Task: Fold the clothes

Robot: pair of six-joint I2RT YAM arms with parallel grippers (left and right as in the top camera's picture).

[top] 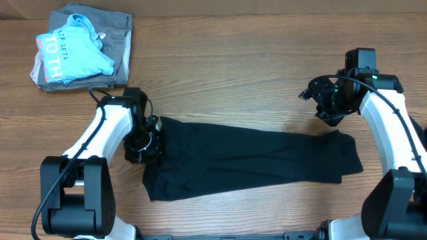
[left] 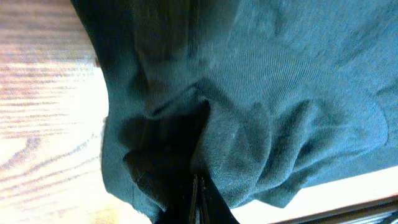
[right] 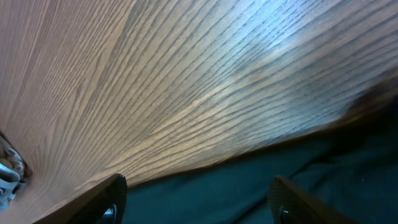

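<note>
The clothes here are one black garment, lying as a long strip across the front of the table. My left gripper sits at its left end, shut on a bunched fold of the fabric. In the left wrist view the cloth puckers toward the closed jaws of that gripper. My right gripper hovers just above the strip's right end, open. In the right wrist view its fingers stand wide apart around the gripper's middle, with the garment's edge below them and nothing held.
A light blue shirt with pink-white lettering lies on a grey folded garment at the back left corner. Bare wooden tabletop stretches behind the black strip.
</note>
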